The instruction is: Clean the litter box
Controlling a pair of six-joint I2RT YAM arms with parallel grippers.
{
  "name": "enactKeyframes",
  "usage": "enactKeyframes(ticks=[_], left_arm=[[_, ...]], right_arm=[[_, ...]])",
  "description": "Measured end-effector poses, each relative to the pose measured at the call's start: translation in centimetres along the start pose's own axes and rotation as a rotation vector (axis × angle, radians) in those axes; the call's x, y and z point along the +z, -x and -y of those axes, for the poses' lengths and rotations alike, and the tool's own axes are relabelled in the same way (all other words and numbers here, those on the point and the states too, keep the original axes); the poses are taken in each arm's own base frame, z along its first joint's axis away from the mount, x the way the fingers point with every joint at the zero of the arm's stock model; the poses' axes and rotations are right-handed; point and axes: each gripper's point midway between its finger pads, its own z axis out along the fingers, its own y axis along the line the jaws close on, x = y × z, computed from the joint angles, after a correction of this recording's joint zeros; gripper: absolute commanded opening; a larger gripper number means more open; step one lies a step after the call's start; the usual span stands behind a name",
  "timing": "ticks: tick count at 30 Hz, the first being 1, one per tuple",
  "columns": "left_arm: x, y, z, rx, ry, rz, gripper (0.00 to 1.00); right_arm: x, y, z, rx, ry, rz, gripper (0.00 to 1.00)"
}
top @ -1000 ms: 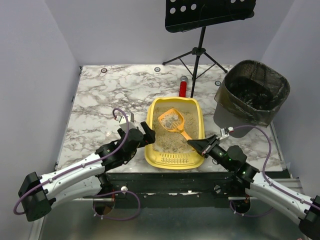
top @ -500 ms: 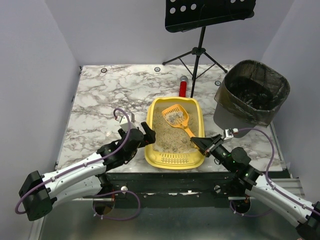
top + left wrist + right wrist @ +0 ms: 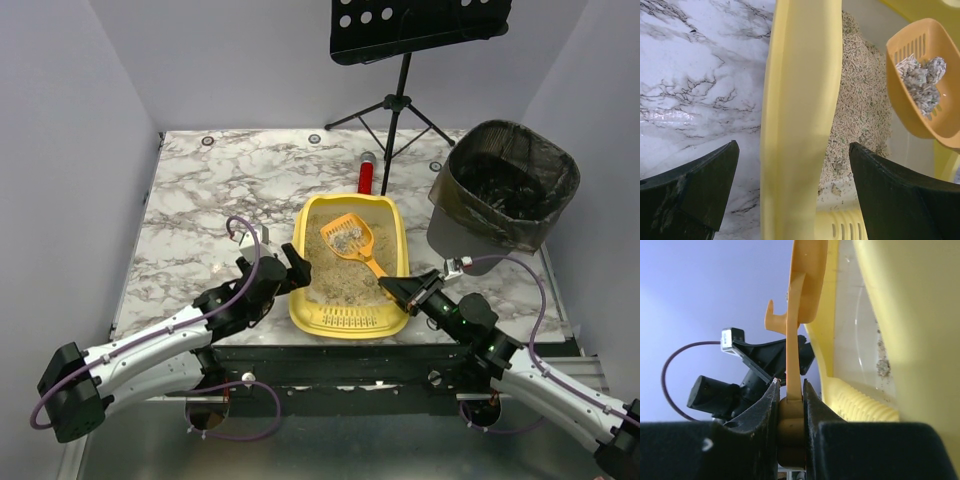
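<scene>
Marble table (image 3: 200,190), litter box (image 3: 350,322) (scoop (image 3: 905,100) w/ clumps (image 3: 922,82))

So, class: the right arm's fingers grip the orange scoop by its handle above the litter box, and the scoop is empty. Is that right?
Not quite. The scoop is not empty: it carries grey clumps, clear in the left wrist view. The right fingers do grip its handle above the litter box.

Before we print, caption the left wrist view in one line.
Open left fingers straddle the litter box wall; the slotted orange scoop holds grey clumps over the litter.
</scene>
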Motion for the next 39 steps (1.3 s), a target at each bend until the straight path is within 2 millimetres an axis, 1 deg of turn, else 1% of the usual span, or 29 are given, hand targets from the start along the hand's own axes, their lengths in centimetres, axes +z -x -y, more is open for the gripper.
enactKeyframes(ticks=[3,9,12,13,16,17,18,19,20,23,26,30,34,39], left_arm=[[-0.2,0.3,0.1,-0.007,-0.009,0.007,0.99],[-0.3,0.6,0.2,-0.014,-0.013,0.015,0.99],[-0.3,0.5,0.0,-0.011,-0.009,0.013,0.99],[-0.3,0.5,0.0,-0.012,-0.01,0.014,0.99],[-0.4,0.5,-0.1,-0.01,-0.009,0.012,0.99],[-0.4,0.5,-0.1,-0.01,-0.009,0.013,0.99],[-0.5,0.5,-0.1,-0.01,-0.009,0.013,0.99],[-0.5,0.6,-0.1,-0.012,-0.013,0.016,0.99],[-0.6,0.7,0.0,-0.014,-0.015,0.017,0.99],[-0.8,1.0,0.1,-0.022,-0.026,0.026,0.99],[-1.1,1.3,0.3,-0.03,-0.036,0.034,0.99],[-1.4,1.5,0.2,-0.038,-0.046,0.042,0.99],[-1.5,1.4,-0.1,-0.037,-0.047,0.043,0.99],[-1.5,1.4,-0.1,-0.035,-0.048,0.044,0.99]], right_arm=[[-0.1,0.0,-0.8,0.002,0.032,-0.004,0.01],[-0.2,0.0,-1.0,-0.02,0.043,-0.005,0.01],[-0.3,0.0,1.0,-0.047,-0.033,-0.003,0.01],[-0.2,0.1,1.3,-0.053,-0.044,0.005,0.01],[-0.2,0.1,1.3,-0.073,-0.042,0.003,0.01],[-0.2,0.2,1.7,-0.078,-0.061,0.009,0.01],[-0.2,0.4,2.7,-0.083,-0.1,0.019,0.01],[-0.2,0.4,3.0,-0.085,-0.112,0.021,0.01],[-0.2,0.3,3.2,-0.089,-0.115,0.019,0.01],[-0.1,0.4,2.7,-0.107,-0.093,0.019,0.01],[-0.2,0.3,3.1,-0.131,-0.105,0.012,0.01],[-0.5,0.3,2.0,-0.13,-0.059,0.013,0.01],[-1.1,0.2,-0.1,-0.13,0.028,0.003,0.01],[-1.4,0.0,-0.4,-0.161,0.049,-0.009,0.01]])
